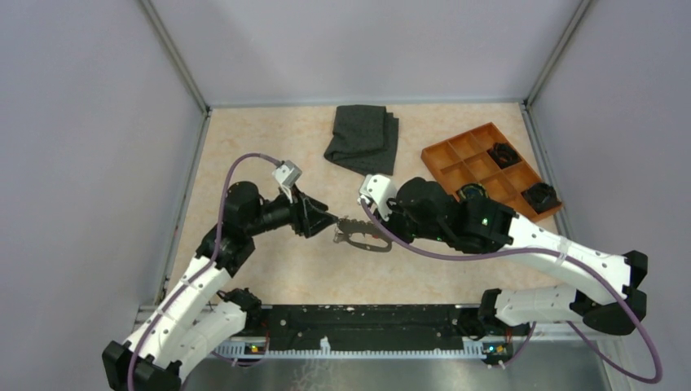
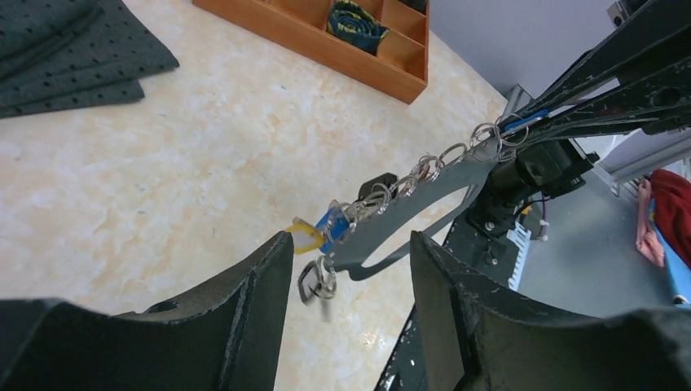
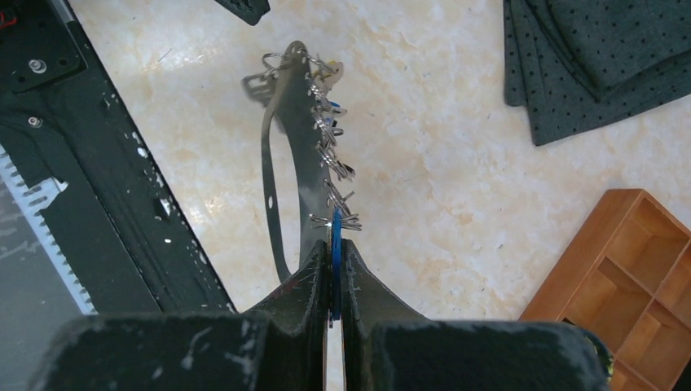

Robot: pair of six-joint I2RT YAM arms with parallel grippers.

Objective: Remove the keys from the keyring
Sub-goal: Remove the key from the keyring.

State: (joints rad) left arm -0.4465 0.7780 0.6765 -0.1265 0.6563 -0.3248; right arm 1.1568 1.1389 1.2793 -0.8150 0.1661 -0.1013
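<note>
At the right gripper (image 3: 335, 281), the jaws are pressed together on one end of the keyring (image 3: 303, 175), with a thin blue piece pinched alongside the band. From that grip the dark grey loop reaches out level above the table (image 1: 261, 147), clear of its surface. The keys (image 3: 328, 134) and their small metal rings are strung in a row along one edge of the band. At the far end hang a blue head and a yellow one.

That far end lies just in front of the fingers (image 2: 253, 301) of the left gripper (image 2: 350, 244), whose jaws stand apart. I cannot tell whether either finger touches the band or the keys. Seen from above, the two grippers face each other over the middle of the table, with the keyring bridging the gap.

Farther back, a folded dark cloth (image 1: 363, 138) lies flat. To its right sits a wooden tray (image 1: 440, 159) of compartments, three of them holding dark clumps.
</note>
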